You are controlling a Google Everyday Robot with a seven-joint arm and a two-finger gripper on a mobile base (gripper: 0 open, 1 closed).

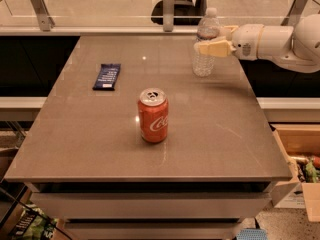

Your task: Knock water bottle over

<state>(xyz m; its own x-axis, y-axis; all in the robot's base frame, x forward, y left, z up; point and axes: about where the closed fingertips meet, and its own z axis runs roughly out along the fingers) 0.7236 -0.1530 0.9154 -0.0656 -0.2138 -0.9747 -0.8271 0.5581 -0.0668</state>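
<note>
The water bottle is clear ribbed plastic with a white cap. It stands upright at the far right of the grey table. My gripper reaches in from the right on a white arm. It is open, at the bottle's upper half. One cream finger crosses in front of the bottle, and the other shows behind it to the right. The bottle's label is largely hidden by the near finger.
A red Coca-Cola can stands upright at the table's middle. A dark blue snack bar lies flat at the left. A glass rail with metal posts runs behind the table. A cardboard box sits on the floor at the right.
</note>
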